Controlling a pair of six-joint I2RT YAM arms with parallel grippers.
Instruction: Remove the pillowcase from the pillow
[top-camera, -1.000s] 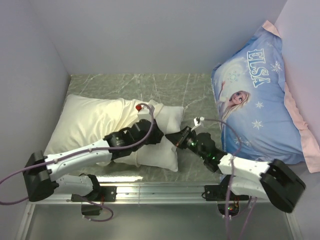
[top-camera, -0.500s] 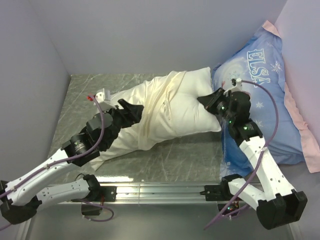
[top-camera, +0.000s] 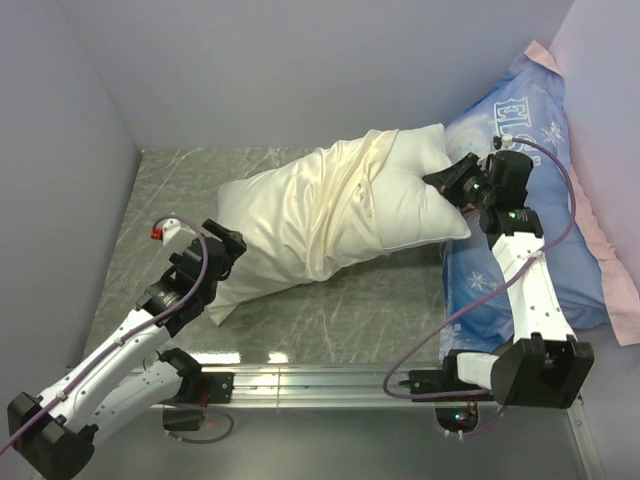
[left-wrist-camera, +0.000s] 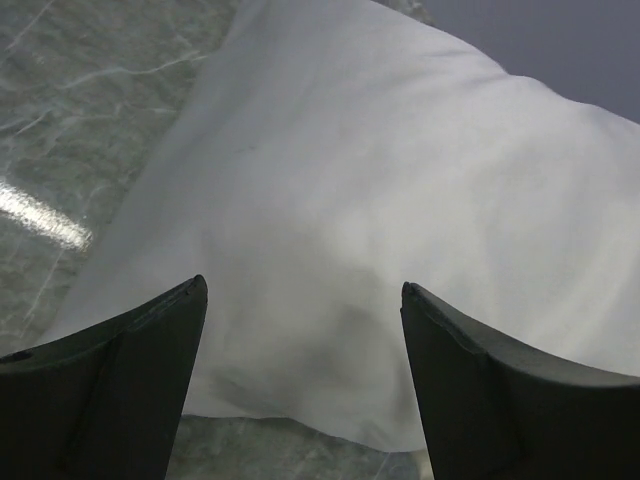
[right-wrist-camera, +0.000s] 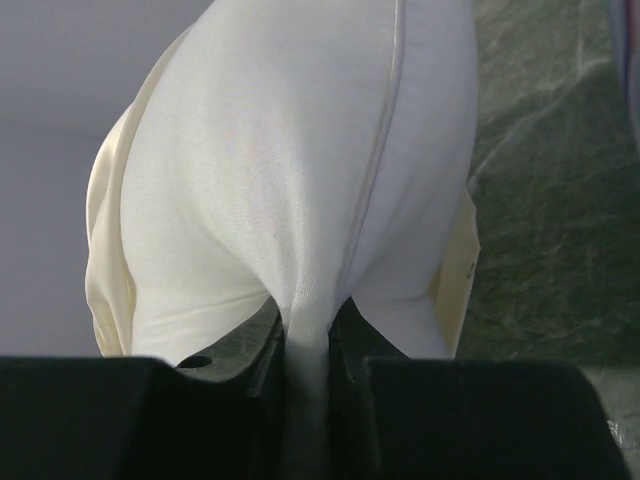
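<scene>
The white pillow (top-camera: 425, 185) lies diagonally across the table, its right end bare. The cream pillowcase (top-camera: 300, 225) covers its left and middle part and bunches in folds near the middle. My right gripper (top-camera: 447, 182) is shut on a pinch of the pillow's white fabric (right-wrist-camera: 300, 180) at that bare end, jaws tight on it (right-wrist-camera: 305, 320). Cream case edges (right-wrist-camera: 105, 230) show at the sides. My left gripper (top-camera: 232, 245) is open and empty beside the case's lower left end. In the left wrist view its jaws (left-wrist-camera: 302, 300) stand wide over pale fabric (left-wrist-camera: 380, 200).
A blue ELSA-printed pillow (top-camera: 545, 210) with a pink edge leans in the right back corner, just behind the right gripper. Grey walls close off the left and back. The green marble tabletop (top-camera: 380, 300) shows in front of the pillow.
My left gripper has let go of the pillowcase and drawn back left and nearer. My right gripper has carried the pillow's end further right and back. More bare pillow shows.
</scene>
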